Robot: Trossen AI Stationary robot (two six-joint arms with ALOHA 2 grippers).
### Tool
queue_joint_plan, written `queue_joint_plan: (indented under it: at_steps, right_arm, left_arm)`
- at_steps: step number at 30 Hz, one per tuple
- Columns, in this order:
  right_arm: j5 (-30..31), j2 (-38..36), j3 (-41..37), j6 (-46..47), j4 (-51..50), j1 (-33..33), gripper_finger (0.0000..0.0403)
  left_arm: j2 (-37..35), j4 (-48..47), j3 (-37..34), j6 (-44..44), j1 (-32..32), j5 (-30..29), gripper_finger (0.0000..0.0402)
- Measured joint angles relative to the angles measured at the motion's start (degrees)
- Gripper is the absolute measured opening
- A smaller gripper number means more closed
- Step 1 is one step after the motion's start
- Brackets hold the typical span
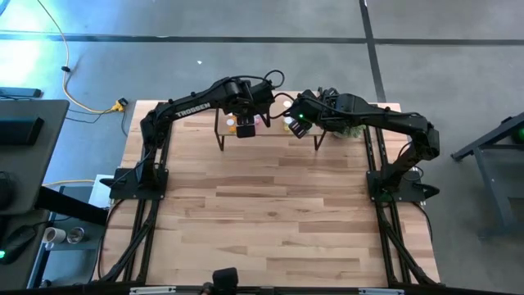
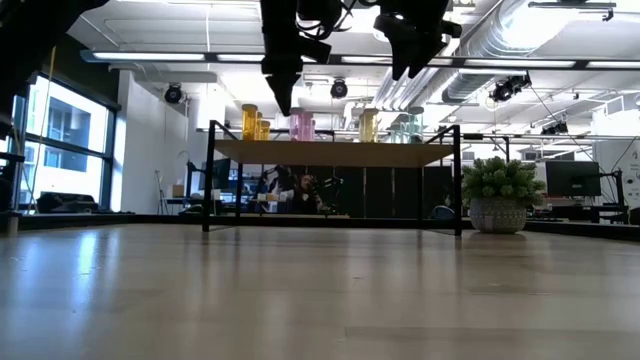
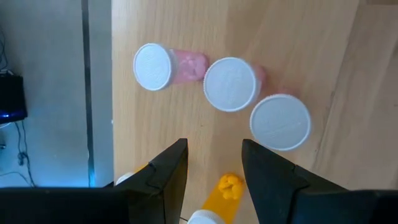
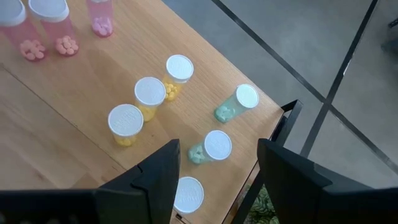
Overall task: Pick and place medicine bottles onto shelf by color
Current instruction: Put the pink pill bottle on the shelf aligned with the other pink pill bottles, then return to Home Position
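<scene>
Both arms reach over the shelf (image 1: 270,131) at the far side of the table (image 1: 270,213), where the bottles stand upright in color groups. The left gripper (image 3: 214,168) hangs above the pink bottles (image 3: 231,84), fingers spread with nothing between them. The right gripper (image 4: 217,168) hovers over the yellow bottles (image 4: 150,93) and green bottles (image 4: 217,146), likewise spread and empty.

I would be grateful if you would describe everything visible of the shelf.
The shelf is a low, light-wood board on thin black metal legs, standing level at the table's far edge. Upright bottles stand on it grouped by colour: orange, pink, yellow, green. Both grippers hang above it, not touching.
</scene>
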Motion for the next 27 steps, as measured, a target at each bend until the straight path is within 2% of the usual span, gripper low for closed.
queue_joint_plan:
  at_steps: [7,20,27]
  right_arm:
    - [0.00,0.00,0.00,0.00,-0.04,0.00,0.0206]
    - [0.00,0.00,0.00,-0.02,-0.11,0.00,0.0206]
    - [-0.02,0.00,0.00,-0.02,-0.42,0.01,0.0206]
  left_arm:
    - [0.00,-0.01,0.00,0.04,0.00,3.01,0.0142]
    - [0.00,0.35,0.00,0.50,-0.07,4.03,0.0142]
    - [0.02,-1.34,0.00,0.50,-0.84,1.84,0.0142]
